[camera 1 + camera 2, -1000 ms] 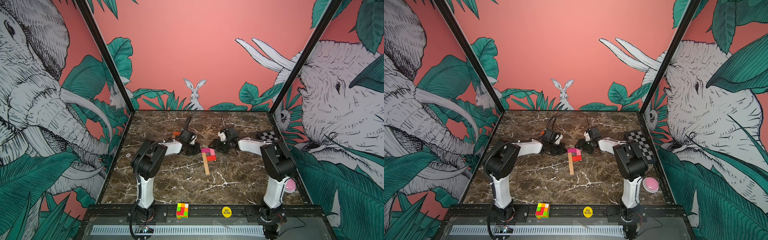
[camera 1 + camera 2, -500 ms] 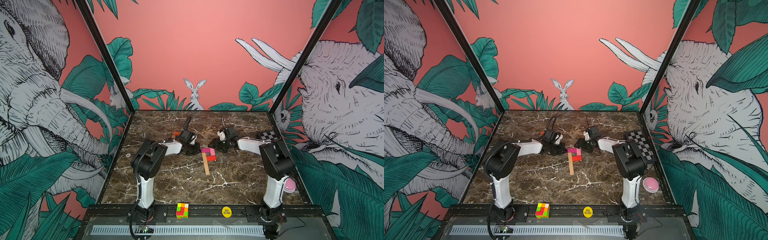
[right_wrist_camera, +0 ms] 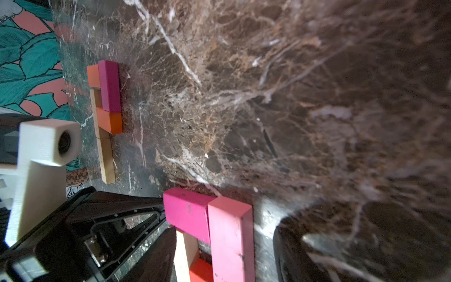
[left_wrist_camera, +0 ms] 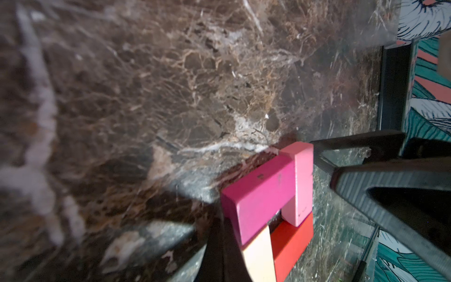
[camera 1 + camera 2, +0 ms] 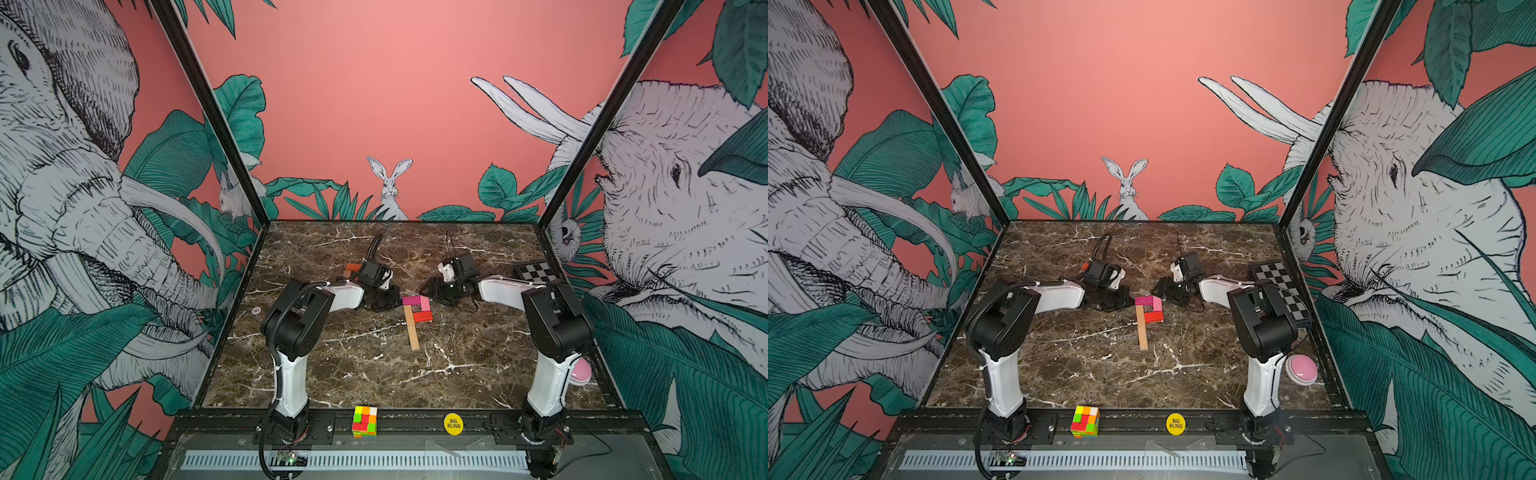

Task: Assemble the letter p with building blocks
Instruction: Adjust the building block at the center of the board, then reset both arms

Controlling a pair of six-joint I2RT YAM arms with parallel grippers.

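Note:
Building blocks lie flat mid-table as a letter shape: a magenta block (image 5: 410, 300) across the top, a pink block (image 5: 426, 303) on the right, a red block (image 5: 422, 317) below and a tan stem (image 5: 412, 332). My left gripper (image 5: 390, 300) is shut, its tips against the left end of the magenta block (image 4: 258, 195). My right gripper (image 5: 432, 291) is open and low over the table. In the right wrist view the magenta block (image 3: 186, 214) and the pink block (image 3: 229, 239) lie between its jaws, with a gap beside the pink one. More blocks (image 3: 107, 109), orange, magenta and tan, lie grouped behind the left wrist.
A multicoloured puzzle cube (image 5: 364, 421) and a yellow disc (image 5: 453, 423) sit on the front rail. A checkered board (image 5: 536, 272) lies at the back right, a pink round button (image 5: 1302, 370) at the right edge, and a small white disc (image 5: 256, 310) near the left wall.
The right arm has edged slightly away from the blocks. The left arm and the blocks have not visibly moved.

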